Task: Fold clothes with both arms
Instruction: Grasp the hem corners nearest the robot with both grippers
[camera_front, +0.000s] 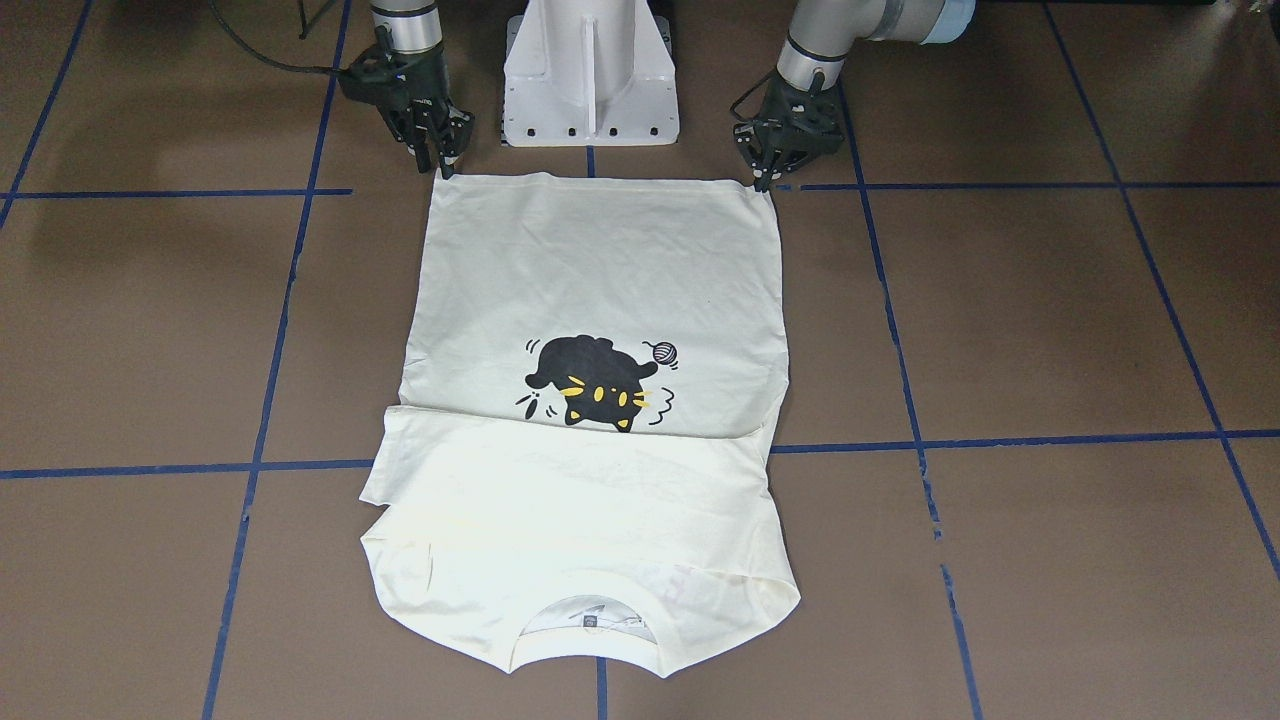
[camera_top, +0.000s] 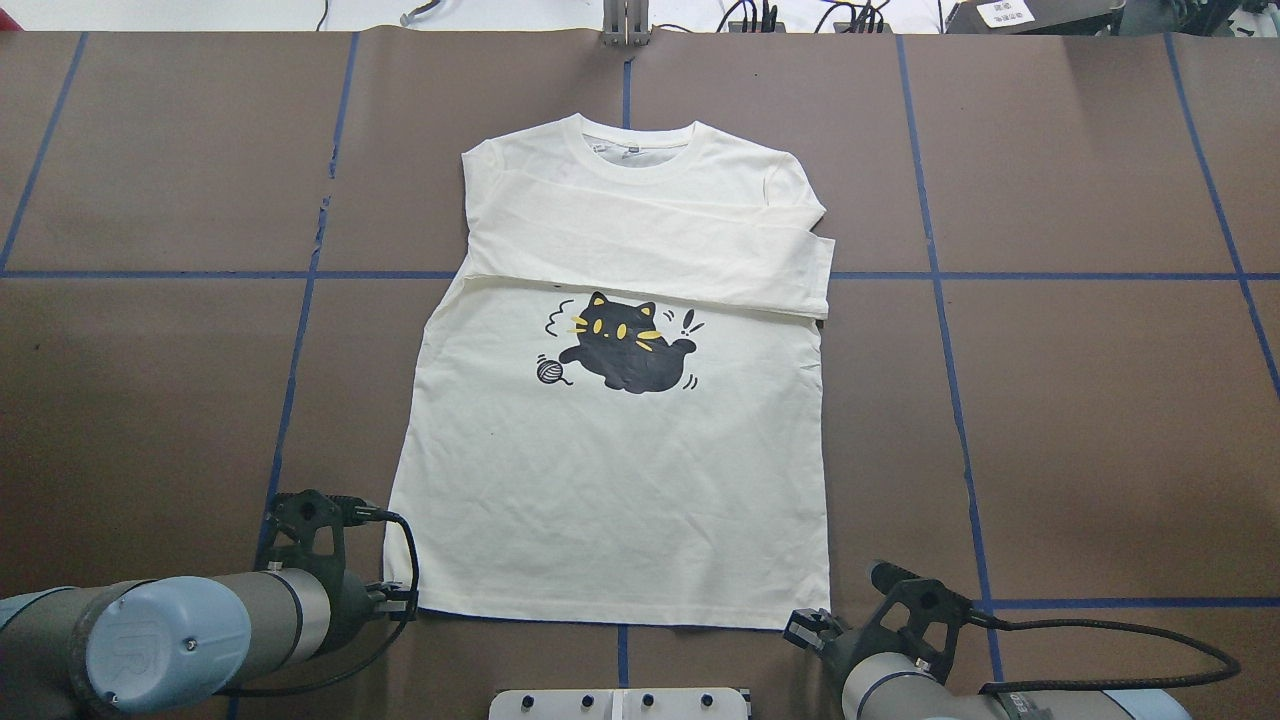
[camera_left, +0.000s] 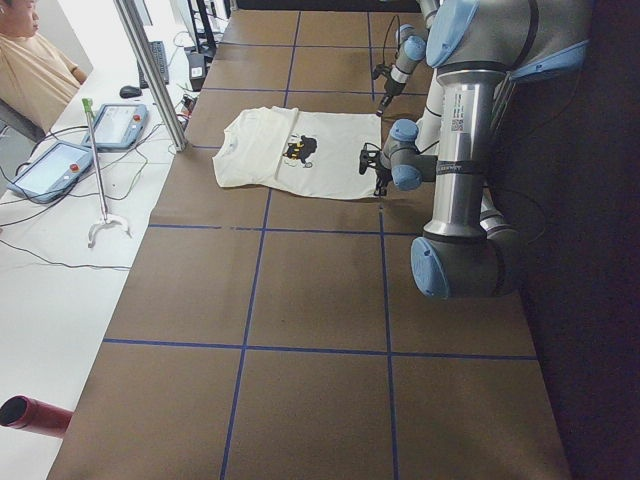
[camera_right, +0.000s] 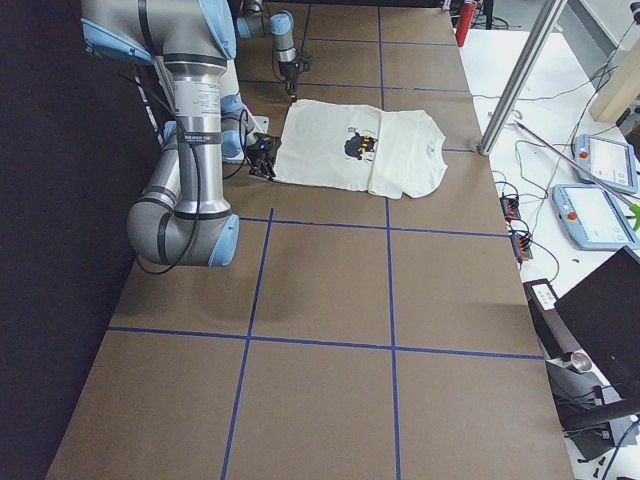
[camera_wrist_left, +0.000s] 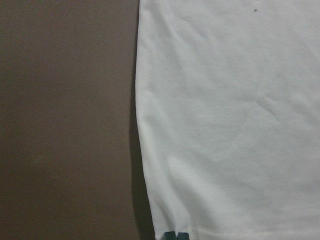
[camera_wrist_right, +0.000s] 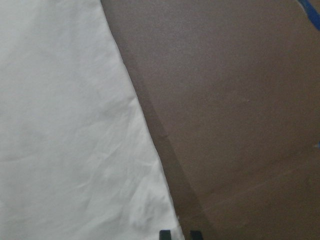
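Shirt (camera_top: 610, 480) is lying flat mid-counter (camera_top: 1050, 420), hem at the near edge. Risk: the right corner slipping and the lift going lopsided, since the right fingers (camera_wrist_right: 165, 234) are sitting slightly spread while the left fingers (camera_wrist_left: 171, 236) are seemingly pinching the hem. Cream, cat (camera_top: 625, 345) showing, sleeves lying folded across the chest, light wrinkling.

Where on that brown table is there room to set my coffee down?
Wide bare table lies either side of the shirt. It's crowded at the hem nearest the robot: left gripper, right gripper and white base.
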